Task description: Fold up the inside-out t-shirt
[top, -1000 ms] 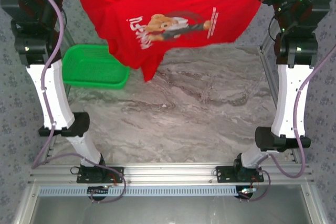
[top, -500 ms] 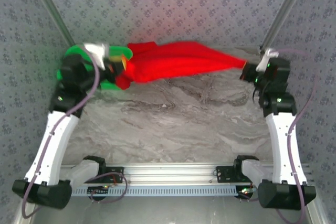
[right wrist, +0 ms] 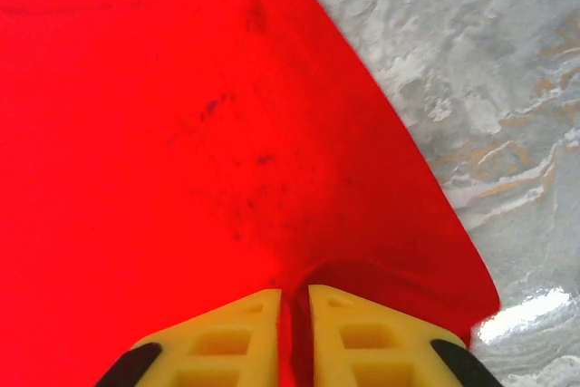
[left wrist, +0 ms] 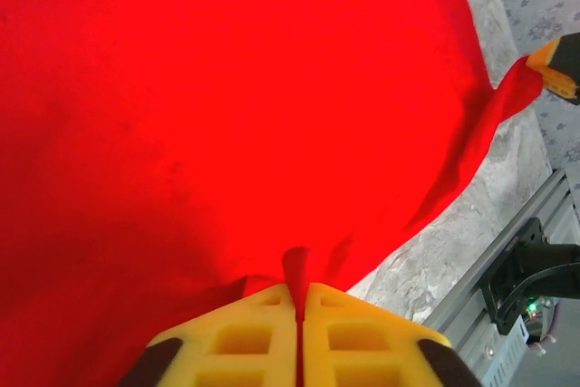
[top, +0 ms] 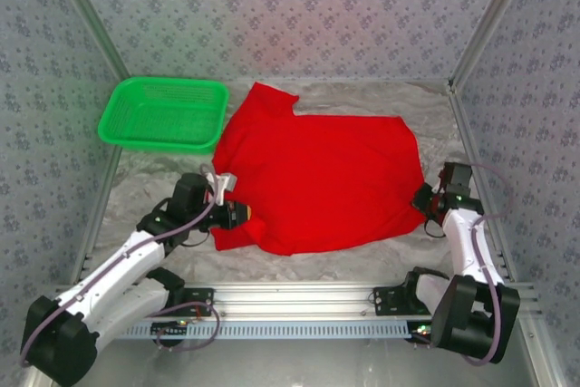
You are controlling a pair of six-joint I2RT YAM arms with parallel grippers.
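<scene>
At its near corners, our left tool (left wrist: 297,299) and right tool (right wrist: 294,304) each pinch the bright red cloth t-shirt (top: 317,178), which lies spread plain side up on the grey marbled bench (top: 344,265). If we retreat before releasing, we judge the cloth would drag and rumple.

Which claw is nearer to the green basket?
Left. The left claw grips the t-shirt at its near-left edge, a little nearer the arm bases than the basket. The right claw grips the right edge, the whole t-shirt away.
</scene>
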